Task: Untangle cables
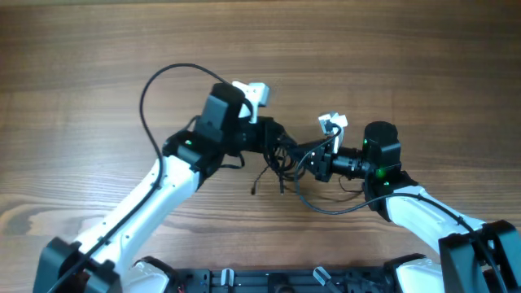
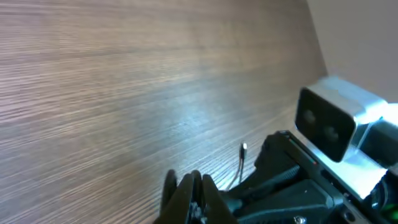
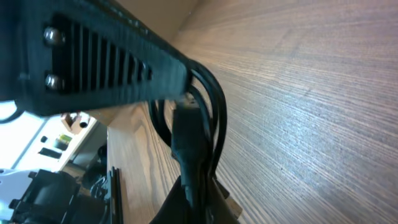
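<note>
Left tool [image 2: 186, 190] pinched together, right tool [image 3: 194, 194] clamped on cables [image 3: 217, 118] (black loops).

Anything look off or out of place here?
Nothing damaged or spilled. The one oddity: the thin black cables are bunched in a knot between the shut left gripper and the right gripper, which is shut on them. Loose strands trail onto the wooden table toward the robot's base.

Overhead looks straight down at the table [image 1: 81, 49]; both wrist cameras skim it closely, sharing the cables [image 2: 242, 160].
</note>
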Action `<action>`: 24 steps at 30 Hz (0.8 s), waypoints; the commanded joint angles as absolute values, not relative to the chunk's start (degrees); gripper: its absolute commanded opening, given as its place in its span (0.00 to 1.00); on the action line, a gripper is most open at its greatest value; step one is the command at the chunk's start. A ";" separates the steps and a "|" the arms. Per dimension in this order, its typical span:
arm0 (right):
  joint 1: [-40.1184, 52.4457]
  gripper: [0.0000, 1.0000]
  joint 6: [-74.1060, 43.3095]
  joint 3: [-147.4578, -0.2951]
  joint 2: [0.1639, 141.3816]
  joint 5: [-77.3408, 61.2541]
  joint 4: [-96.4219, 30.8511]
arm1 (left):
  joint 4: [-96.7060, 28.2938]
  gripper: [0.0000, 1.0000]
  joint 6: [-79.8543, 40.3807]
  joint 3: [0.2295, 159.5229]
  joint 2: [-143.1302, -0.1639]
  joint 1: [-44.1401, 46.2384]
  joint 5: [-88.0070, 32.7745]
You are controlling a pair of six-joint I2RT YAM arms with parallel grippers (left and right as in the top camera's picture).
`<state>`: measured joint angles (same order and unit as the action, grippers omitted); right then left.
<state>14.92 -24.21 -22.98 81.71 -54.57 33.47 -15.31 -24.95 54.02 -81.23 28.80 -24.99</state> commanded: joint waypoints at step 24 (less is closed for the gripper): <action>13.15 0.04 -2.50 -23.24 80.99 -61.43 32.29 | -35.11 0.75 -25.91 54.24 -69.12 16.23 -28.53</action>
